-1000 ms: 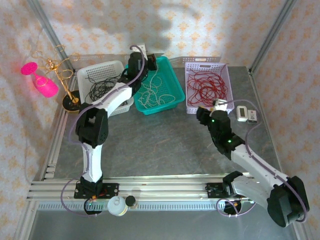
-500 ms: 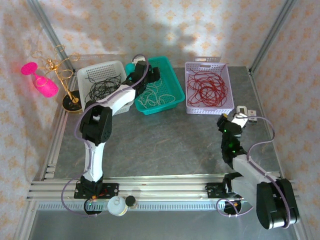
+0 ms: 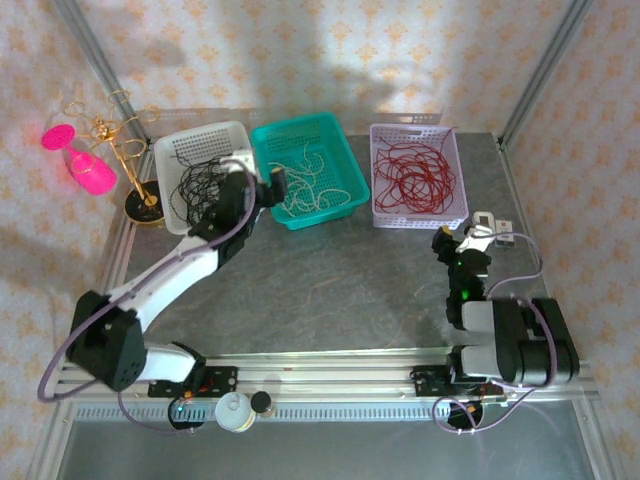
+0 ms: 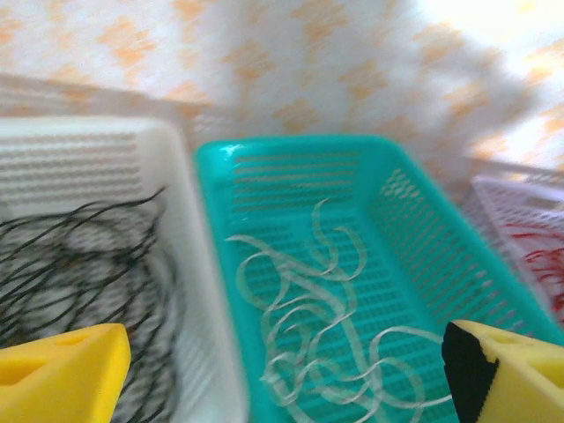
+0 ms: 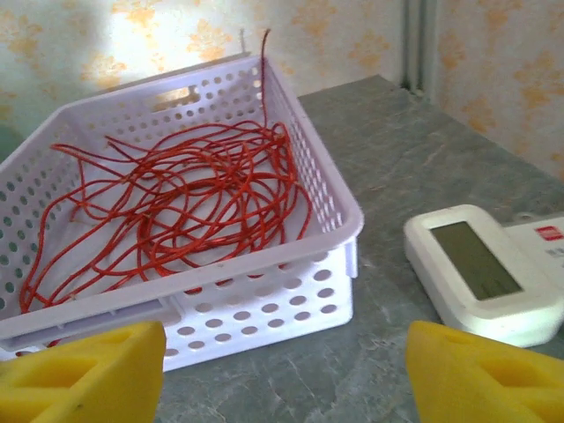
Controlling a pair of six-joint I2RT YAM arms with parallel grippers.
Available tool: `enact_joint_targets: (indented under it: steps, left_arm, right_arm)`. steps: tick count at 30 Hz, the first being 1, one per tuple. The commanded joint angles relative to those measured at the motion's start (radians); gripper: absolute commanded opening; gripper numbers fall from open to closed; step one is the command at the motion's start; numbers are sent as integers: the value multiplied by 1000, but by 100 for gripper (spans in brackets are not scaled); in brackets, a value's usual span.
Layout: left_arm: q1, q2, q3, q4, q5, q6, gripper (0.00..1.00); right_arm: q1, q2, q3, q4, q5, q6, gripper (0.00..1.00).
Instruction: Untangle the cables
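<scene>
The cables lay sorted by colour in three baskets along the far side of the table (image 3: 330, 290): the black cables (image 3: 200, 180) in a loose heap in the white basket (image 3: 190, 143), the white cables (image 3: 305, 190) curled on the floor of the teal basket (image 3: 300, 128), and the red cables (image 3: 415, 175) looped in the lilac basket (image 3: 410, 130). In the top view the left gripper (image 3: 272, 185) hung above the near edges of the white and teal baskets, about where the two meet. In its wrist view the left gripper (image 4: 282, 379) had its yellow fingers (image 4: 62, 374) spread wide with nothing between them, the black strands showing to one side and the pale ones (image 4: 308, 308) straight ahead. The right gripper (image 3: 468, 235) sat low over the table, just in front of the lilac basket's near right corner. Its wrist view showed the right gripper (image 5: 282, 374) with yellow fingers (image 5: 84, 370) also wide apart and holding nothing (the red tangle (image 5: 185, 203) lay well inside the basket, with one end standing up over the far rim). A small white device (image 5: 480, 269) with a grey screen rested on the table just beside that basket. At the far left stood a gold wire stand (image 3: 125, 140) beside a pink glass (image 3: 88, 165).
</scene>
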Motion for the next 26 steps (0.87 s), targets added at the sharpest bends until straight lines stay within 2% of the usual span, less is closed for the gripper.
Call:
enact_joint_targets:
  steps: [1, 4, 5, 7, 8, 12, 15, 18, 20, 22, 23, 26]
  left_arm:
    - [13, -98, -156, 57, -147, 24, 94]
    - [22, -178, -280, 123, -204, 43, 95]
    - [32, -196, -324, 151, -237, 61, 95]
    - [64, -208, -420, 247, -274, 143, 96]
    - [90, -205, -484, 335, -276, 186, 97]
    - [254, -136, -649, 671, -56, 208, 98]
    - [287, -8, -751, 1069, 25, 269, 98]
    - [289, 72, -693, 1062, 40, 328, 97]
    - [294, 142, -682, 1139, 50, 353, 97]
    - [305, 158, -676, 1125, 30, 327, 97]
    - [325, 149, -676, 1110, 59, 309, 97]
    - [365, 198, -706, 1221, 97, 278, 98]
  right_arm:
    - [-15, 147, -16, 345, -130, -15, 71]
    - [-15, 98, 30, 167, -128, -29, 74]
    - [-15, 126, 40, 188, -123, -23, 80]
    - [-2, 128, 74, 118, -86, -28, 96]
    - [12, 123, 89, 90, -50, -32, 100]
    - [26, 132, 86, 106, -23, -40, 100]
    - [31, 130, 90, 95, -14, -42, 99]
    - [42, 129, 90, 95, 7, -48, 100]
    - [45, 137, 97, 86, 13, -48, 100]
    - [45, 133, 96, 85, 13, -48, 99]
    - [45, 131, 93, 89, 13, -48, 100]
    - [45, 129, 90, 94, 14, -47, 100]
